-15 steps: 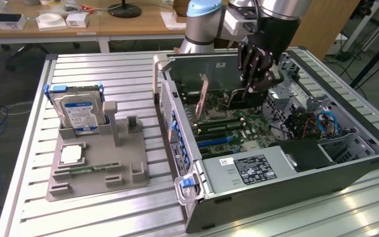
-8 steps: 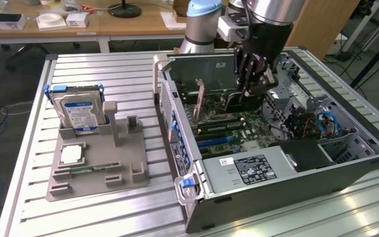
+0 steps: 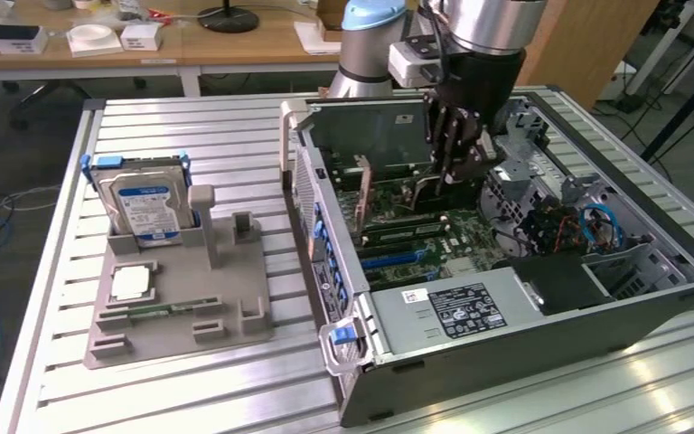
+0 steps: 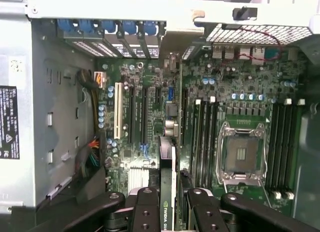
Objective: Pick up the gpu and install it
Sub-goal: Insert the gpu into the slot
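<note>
Gripper: the gripper (image 3: 454, 163) hangs inside the open computer case (image 3: 636, 303), clamped on the gpu (image 4: 167, 162), which sits edge-on between its fingers (image 4: 147, 207).
Gpu: held in the grip above the motherboard (image 4: 150, 91); whether it touches a slot cannot be told.
Beneath the gripper: dark expansion slots (image 4: 134, 117) on one side of the card, memory slots (image 4: 202, 137) and the open processor socket (image 4: 240, 154) on the other.
In the way: a cable bundle (image 4: 92, 154) lies beside the slots, apart from the card.
Near the gripper: the power supply (image 3: 455, 307), closer to the exterior camera.
Well apart from the gripper: a hard drive (image 3: 148, 208) upright in a grey holder (image 3: 178, 307), toward the exterior view's left on the table (image 3: 202, 117).
Wrist view adds: the grip itself and the logo on the card's edge.
Exterior view adds: the holder, the drive and the whole case.
</note>
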### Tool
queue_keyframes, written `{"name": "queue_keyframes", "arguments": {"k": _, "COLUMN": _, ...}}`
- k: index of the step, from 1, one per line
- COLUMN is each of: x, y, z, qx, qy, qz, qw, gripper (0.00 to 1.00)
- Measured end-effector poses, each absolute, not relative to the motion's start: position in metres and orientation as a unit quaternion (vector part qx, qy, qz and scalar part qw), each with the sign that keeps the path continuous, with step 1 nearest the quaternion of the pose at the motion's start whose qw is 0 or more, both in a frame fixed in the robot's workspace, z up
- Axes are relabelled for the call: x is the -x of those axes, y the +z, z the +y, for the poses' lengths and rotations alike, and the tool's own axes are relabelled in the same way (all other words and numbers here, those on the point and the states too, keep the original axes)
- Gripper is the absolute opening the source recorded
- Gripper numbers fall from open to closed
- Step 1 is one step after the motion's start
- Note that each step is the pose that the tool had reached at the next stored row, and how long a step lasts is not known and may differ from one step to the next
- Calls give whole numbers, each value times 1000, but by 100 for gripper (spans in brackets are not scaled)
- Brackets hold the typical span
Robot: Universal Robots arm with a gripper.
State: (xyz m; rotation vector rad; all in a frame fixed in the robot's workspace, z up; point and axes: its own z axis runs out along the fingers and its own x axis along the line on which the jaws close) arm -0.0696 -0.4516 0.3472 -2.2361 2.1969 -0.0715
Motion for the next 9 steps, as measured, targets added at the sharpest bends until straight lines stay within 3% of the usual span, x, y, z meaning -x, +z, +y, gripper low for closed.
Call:
{"name": "queue_keyframes", "arguments": {"k": 6, "x": 72, "y": 344, "z": -451, "qx": 712, "qy": -23, "qz": 702, "qw": 3, "gripper": 26}}
{"name": "queue_keyframes", "arguments": {"k": 9, "x": 72, "y": 344, "z": -451, "qx": 706, "qy": -14, "qz": 708, "qw": -2, "gripper": 26}}
